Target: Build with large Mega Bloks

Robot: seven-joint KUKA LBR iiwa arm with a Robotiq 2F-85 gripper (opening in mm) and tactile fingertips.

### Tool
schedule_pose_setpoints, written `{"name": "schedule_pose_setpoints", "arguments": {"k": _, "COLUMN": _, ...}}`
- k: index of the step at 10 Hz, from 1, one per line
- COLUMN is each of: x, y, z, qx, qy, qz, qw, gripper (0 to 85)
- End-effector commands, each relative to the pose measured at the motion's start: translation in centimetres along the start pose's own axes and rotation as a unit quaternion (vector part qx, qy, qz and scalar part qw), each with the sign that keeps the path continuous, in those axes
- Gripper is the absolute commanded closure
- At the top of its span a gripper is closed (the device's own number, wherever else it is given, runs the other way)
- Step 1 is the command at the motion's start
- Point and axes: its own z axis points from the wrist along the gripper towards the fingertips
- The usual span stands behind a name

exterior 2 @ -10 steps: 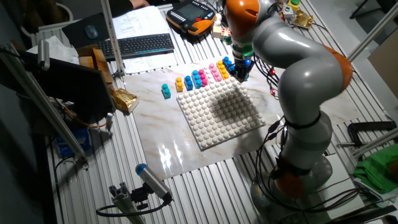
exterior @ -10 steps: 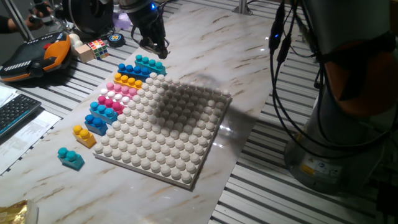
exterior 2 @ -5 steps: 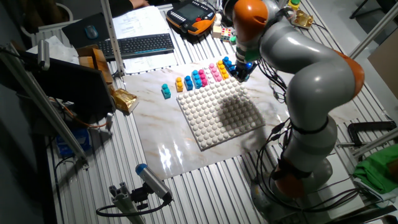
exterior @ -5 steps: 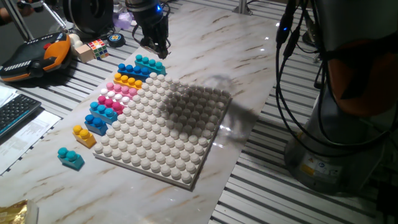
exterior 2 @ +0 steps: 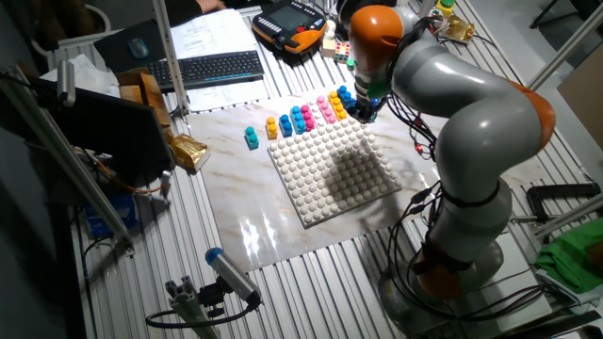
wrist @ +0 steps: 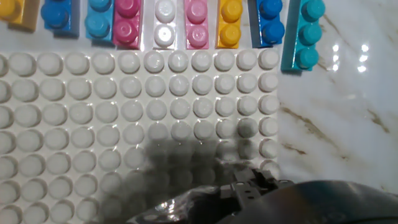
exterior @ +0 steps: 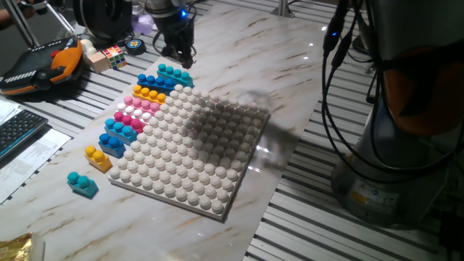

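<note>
The large Mega Bloks lie in a row along the left edge of the white studded baseplate (exterior: 192, 148). From the far end I see a teal brick (exterior: 174, 75), a blue brick (exterior: 154, 81), a yellow-orange brick (exterior: 148, 94), pink bricks (exterior: 134, 111) and light blue ones (exterior: 119, 130). Another teal brick (exterior: 83, 184) sits apart near the front. My gripper (exterior: 178, 52) hangs just beyond the teal end of the row, above the marble. Whether its fingers are open or shut is unclear. The hand view looks down on the row, with the teal brick (wrist: 303, 34) at top right.
A multicoloured puzzle cube (exterior: 112, 55) and an orange-and-black pendant (exterior: 40, 67) lie at the back left. A keyboard (exterior: 14, 134) is at the left edge. The arm's base (exterior: 406, 145) and cables (exterior: 341, 87) stand to the right of the marble slab.
The arm's upper links have shifted slightly. The gripper has barely moved and still hovers near the teal end of the row. No brick has moved.
</note>
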Motion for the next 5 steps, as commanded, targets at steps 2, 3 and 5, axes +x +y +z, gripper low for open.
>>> {"name": "schedule_pose_setpoints", "arguments": {"k": 2, "x": -3.2, "y": -1.1, "z": 1.1, "qx": 0.007, "qy": -0.005, "qz": -0.002, "qw": 1.0, "gripper": 84.3}}
{"name": "schedule_pose_setpoints", "arguments": {"k": 3, "x": -4.6, "y": -1.8, "z": 1.8, "qx": 0.006, "qy": -0.007, "qz": -0.004, "qw": 1.0, "gripper": 84.3}}
{"name": "schedule_pose_setpoints", "arguments": {"k": 5, "x": -7.1, "y": -3.5, "z": 2.9, "qx": 0.016, "qy": -0.009, "qz": 0.003, "qw": 1.0, "gripper": 84.3}}
